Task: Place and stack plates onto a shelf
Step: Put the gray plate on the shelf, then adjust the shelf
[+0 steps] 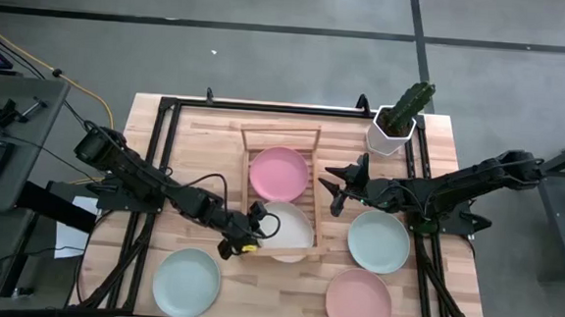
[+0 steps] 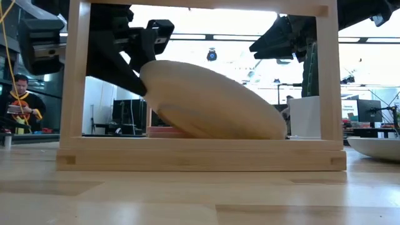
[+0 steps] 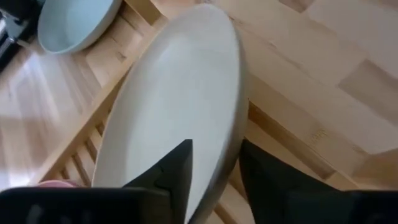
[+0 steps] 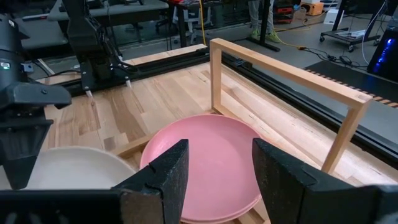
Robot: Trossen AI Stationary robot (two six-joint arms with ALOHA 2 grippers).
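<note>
Illumination in the high view is even and diffuse. The wooden surface (image 1: 203, 173) shows no glare, and the arms cast only faint, soft shadows. Objects are sharp from centre to edge, with no visible distortion.

The low view is strongly backlit. Ceiling lights and bright walls behind the shelf (image 2: 200, 153) are overexposed, so both arms read as near silhouettes. The cream plate (image 2: 212, 103) is lit softly on its underside. The near surface is out of focus.

In the left wrist view the cream plate fills the middle of the frame and is softly blurred, as are the tool fingers (image 3: 168, 180).

The right wrist view is bright and clear; its own fingers (image 4: 161, 180) are dark and slightly soft.
</note>
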